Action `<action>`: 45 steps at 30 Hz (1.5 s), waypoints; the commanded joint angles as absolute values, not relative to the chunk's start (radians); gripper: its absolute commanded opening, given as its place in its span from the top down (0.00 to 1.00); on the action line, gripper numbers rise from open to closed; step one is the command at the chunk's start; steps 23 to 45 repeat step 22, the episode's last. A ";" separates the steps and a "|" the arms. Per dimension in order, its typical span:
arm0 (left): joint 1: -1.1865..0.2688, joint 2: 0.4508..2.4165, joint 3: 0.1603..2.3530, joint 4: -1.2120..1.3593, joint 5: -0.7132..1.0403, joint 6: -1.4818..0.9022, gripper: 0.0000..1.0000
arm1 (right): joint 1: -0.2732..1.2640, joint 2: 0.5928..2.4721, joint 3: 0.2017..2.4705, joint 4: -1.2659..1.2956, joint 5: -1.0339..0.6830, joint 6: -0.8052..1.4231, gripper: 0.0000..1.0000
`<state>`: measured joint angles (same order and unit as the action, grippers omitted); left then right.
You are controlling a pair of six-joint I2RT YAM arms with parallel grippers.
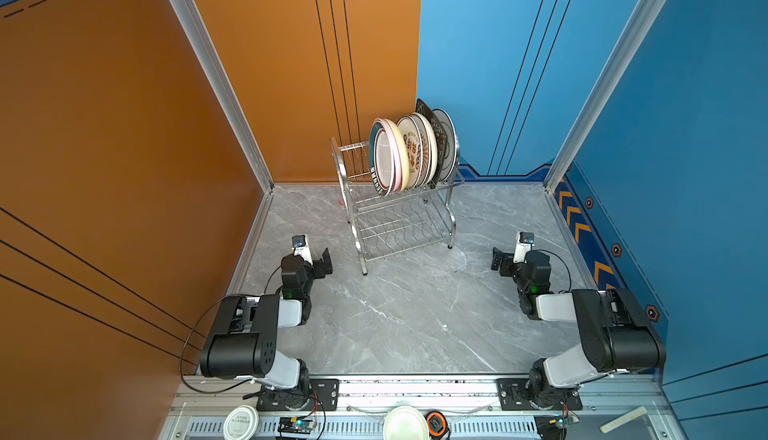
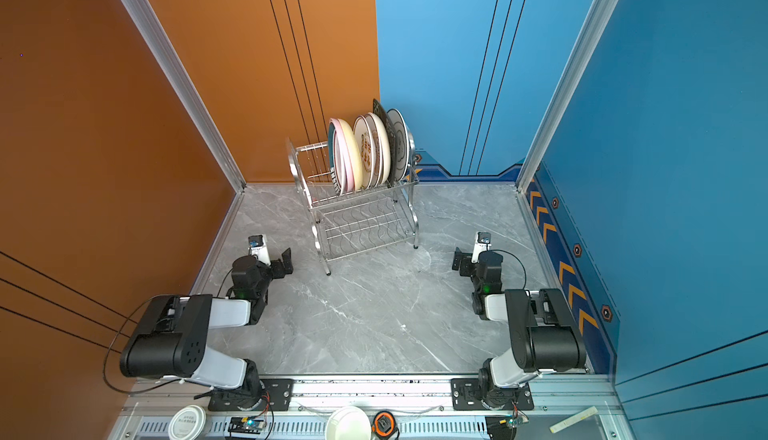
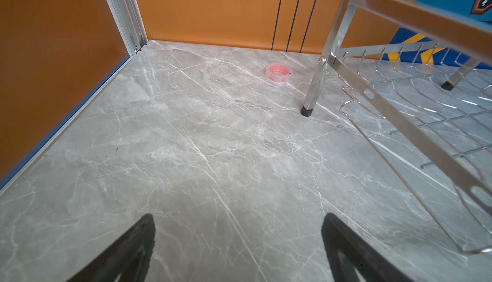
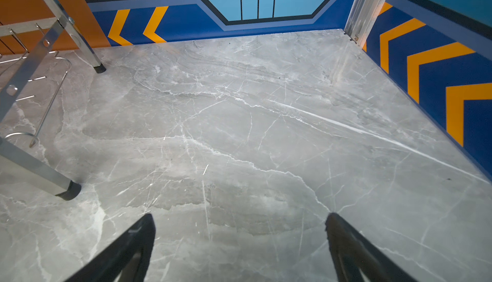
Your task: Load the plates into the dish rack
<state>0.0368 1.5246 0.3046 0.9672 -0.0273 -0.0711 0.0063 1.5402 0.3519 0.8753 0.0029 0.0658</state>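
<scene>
I find the plates (image 1: 409,153) in the dish rack (image 1: 399,209); loading looks complete. Left tool (image 3: 238,216) and right tool (image 4: 239,215) released, empty: nothing to fetch.

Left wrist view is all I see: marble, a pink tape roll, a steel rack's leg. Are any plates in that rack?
Observer: Yes, a row of plates stands on edge in the upper tier of the dish rack.
Operator: And the other arm?
Observer: The right end effector is open and empty, over bare marble beside the rack.
Operator: Anything left to load?
Observer: No; in both top views the marble tabletop holds no loose plate.
</scene>
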 commanded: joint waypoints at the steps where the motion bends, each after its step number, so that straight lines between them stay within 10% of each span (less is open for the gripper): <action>1: 0.019 1.560 0.286 1.098 -0.094 -0.041 0.02 | 0.002 1.546 0.348 0.959 -0.005 0.049 0.00; 8: 0.014 1.562 0.288 1.097 -0.124 -0.041 0.02 | 0.064 1.546 0.356 0.943 0.206 0.043 0.00; 45: 0.014 1.566 0.295 1.088 -0.131 -0.040 0.02 | 0.078 1.546 0.341 0.972 0.223 0.029 0.00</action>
